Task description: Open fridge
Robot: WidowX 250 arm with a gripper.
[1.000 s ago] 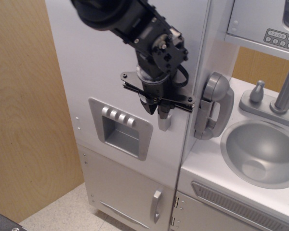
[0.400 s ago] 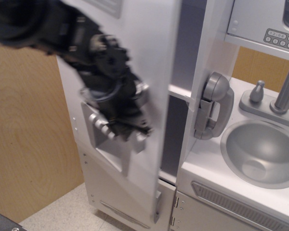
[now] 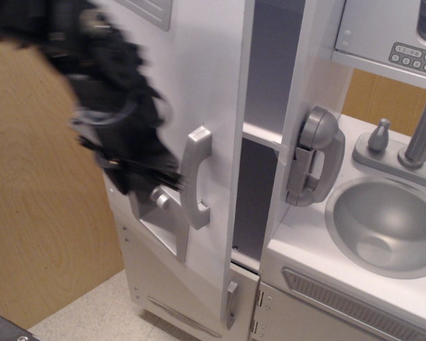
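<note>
The white fridge door [image 3: 220, 85] stands ajar, swung out toward the left, with a dark gap and a white shelf [image 3: 259, 135] showing inside. Its vertical silver handle [image 3: 196, 177] is free, nothing around it. The grey dispenser panel [image 3: 163, 220] is partly hidden behind my arm. My gripper [image 3: 153, 174] is a black motion-blurred mass left of the handle, apart from it. The blur hides whether its fingers are open or shut.
The small lower door with a short silver handle [image 3: 231, 302] sits below. A grey toy phone [image 3: 316, 156] hangs on the cabinet side. A sink [image 3: 387, 227] with a tap [image 3: 422, 131] lies right, a microwave keypad [image 3: 415, 55] above. A wooden wall panel [image 3: 35, 234] is left.
The fridge door has swung open from shut. My gripper, at the handle a second ago, has moved left off it, leaving the handle bare.
</note>
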